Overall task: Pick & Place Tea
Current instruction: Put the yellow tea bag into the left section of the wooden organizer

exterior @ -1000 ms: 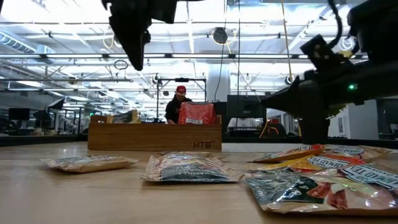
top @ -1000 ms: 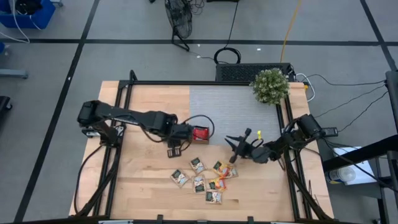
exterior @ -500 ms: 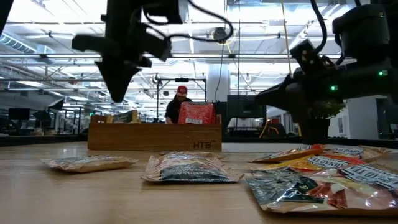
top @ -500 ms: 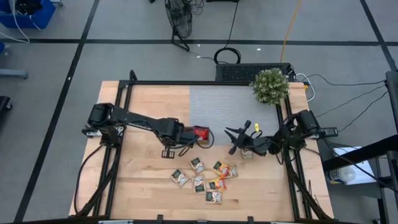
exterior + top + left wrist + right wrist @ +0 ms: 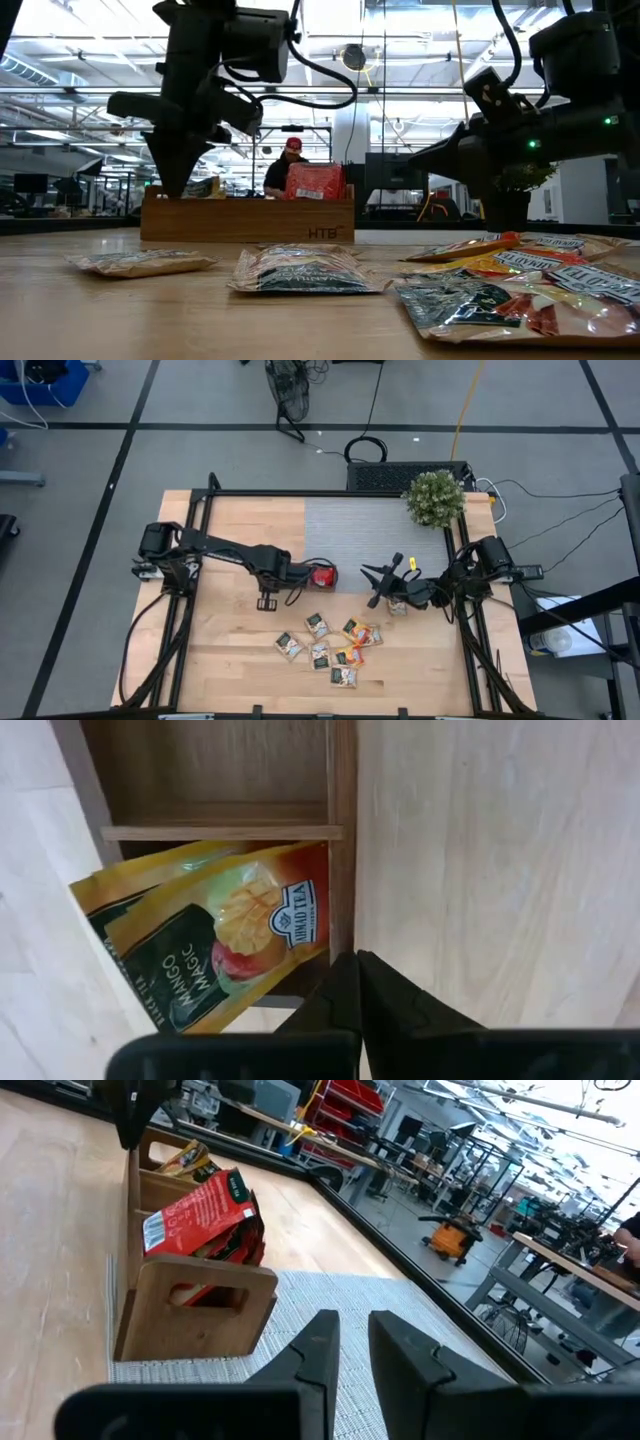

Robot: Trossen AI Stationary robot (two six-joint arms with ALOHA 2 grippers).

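A brown wooden tray (image 5: pixel 250 222) stands mid-table, partly under my left arm. One compartment holds red tea sachets (image 5: pixel 322 573) (image 5: pixel 200 1215) and another holds orange mango sachets (image 5: pixel 220 950). My left gripper (image 5: pixel 175 185) (image 5: pixel 358 985) is shut, points down and has nothing between its fingers. It stands at the top edge of the tray's end farthest from the red sachets. Several more tea sachets (image 5: pixel 330 645) (image 5: pixel 300 270) lie flat on the table's near half. My right gripper (image 5: pixel 375 585) (image 5: pixel 355 1345) points level at the tray from the right. Its fingers stand slightly apart with nothing between them. My left gripper's shut fingertips (image 5: pixel 345 970) stand over the tray's long wall (image 5: pixel 345 870), beside the orange sachets. I cannot tell whether they touch the wall.
A potted plant (image 5: pixel 435 498) stands at the far right corner beside a grey mat (image 5: pixel 370 530). One sachet (image 5: pixel 398 605) lies under my right arm. A black frame rims the table. A person (image 5: pixel 288 165) is in the room beyond the tray.
My left gripper has come down from high above to the tray's top edge, shifting toward the table's left. My right gripper has swung a little toward the tray and the far edge, then kept still.
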